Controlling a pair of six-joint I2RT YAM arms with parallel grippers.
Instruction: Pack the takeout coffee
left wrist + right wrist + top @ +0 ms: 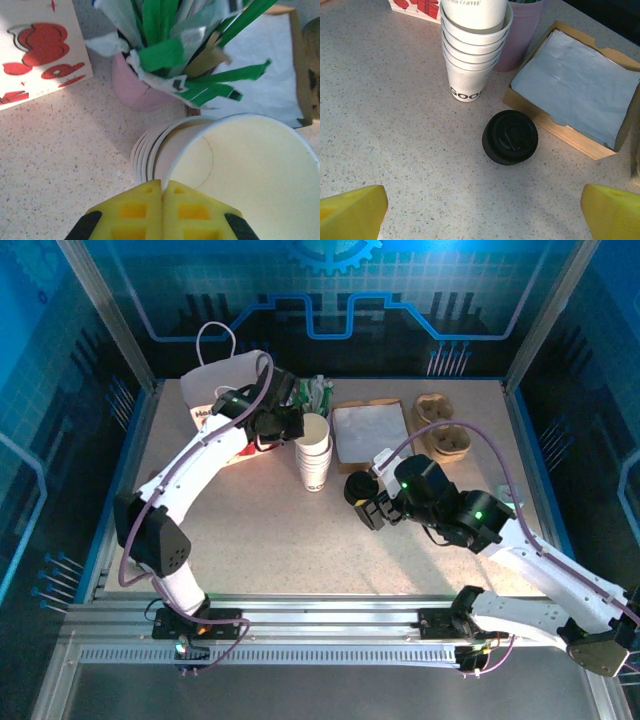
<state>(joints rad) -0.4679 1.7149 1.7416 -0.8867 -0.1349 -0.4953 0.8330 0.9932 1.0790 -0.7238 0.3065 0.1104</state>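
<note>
Yellow-tipped, the left gripper [162, 186] is pressed together on the rim of the takeout coffee cup [250, 170], seated atop the stack of cups [142, 155] at lower right of the left wrist view. From the right wrist, the right gripper [482, 207] is shown spread wide, with a black lid [510, 136] at centre. Overhead, a speckled table [240, 540] and blue-lit walls [320, 290] are revealed. The cup's base is hidden in the stack.

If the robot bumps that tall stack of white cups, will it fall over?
Likely yes: the stack of white cups stands tall on one narrow base. It likely feels light, since the top one looks empty. Thin paper walls might squash if squeezed.
</note>
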